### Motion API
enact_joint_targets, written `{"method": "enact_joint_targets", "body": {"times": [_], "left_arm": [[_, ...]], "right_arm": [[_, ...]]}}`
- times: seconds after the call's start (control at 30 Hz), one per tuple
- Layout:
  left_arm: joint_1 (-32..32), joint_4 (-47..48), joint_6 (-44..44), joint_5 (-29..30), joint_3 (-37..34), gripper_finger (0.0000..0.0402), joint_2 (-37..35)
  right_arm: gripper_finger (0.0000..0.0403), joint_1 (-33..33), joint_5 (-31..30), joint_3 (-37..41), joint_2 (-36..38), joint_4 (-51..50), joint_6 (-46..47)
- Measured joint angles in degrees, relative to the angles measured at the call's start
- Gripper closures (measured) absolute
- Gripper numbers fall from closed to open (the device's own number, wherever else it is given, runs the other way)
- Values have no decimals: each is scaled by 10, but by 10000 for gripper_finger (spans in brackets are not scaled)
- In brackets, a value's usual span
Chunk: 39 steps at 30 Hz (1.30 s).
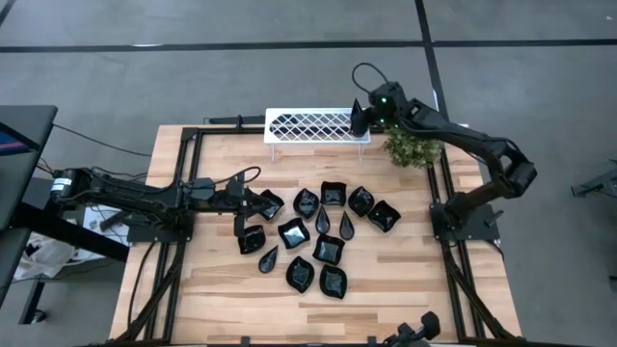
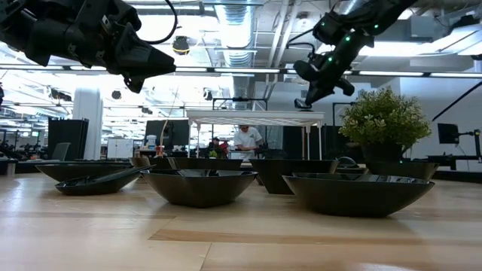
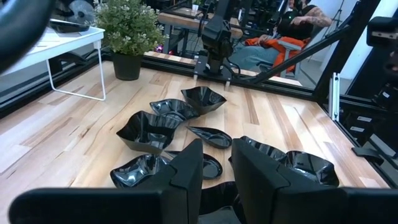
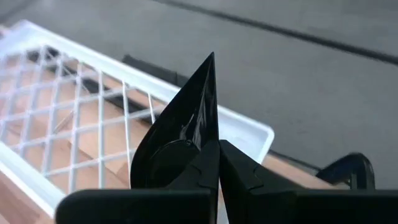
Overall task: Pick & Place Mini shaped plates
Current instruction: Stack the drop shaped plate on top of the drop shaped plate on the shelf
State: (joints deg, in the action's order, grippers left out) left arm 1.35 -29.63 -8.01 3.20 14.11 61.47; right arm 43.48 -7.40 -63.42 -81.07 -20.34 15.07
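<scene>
The mini shaped plates (image 1: 318, 236), glossy, stiff and slippery, are asking us for rim grips: right gripper (image 4: 214, 155) jaws are pinching a teardrop plate (image 4: 180, 130) by its edge over the white rack (image 1: 318, 125), left gripper (image 3: 214, 165) jaws are hanging narrowly parted, empty.

Readable text: we find none in any view.
Labels or brands: we see none that can be made out on the arms, the table or the room behind.
Numbers and signs: none legible to us.

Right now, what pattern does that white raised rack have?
The white raised rack has a diamond lattice top, clearest in the right wrist view.
</scene>
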Motion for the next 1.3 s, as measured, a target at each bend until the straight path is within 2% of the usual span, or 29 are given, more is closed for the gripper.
{"method": "enact_joint_targets", "body": {"times": [0.43, 1.3], "left_arm": [[0, 0, 0, 0, 0, 314, 0], [0, 0, 0, 0, 0, 314, 0]], "right_arm": [[403, -15, -2, -21, -7, -69, 0], [403, -15, -1, -21, -7, -81, 5]]}}
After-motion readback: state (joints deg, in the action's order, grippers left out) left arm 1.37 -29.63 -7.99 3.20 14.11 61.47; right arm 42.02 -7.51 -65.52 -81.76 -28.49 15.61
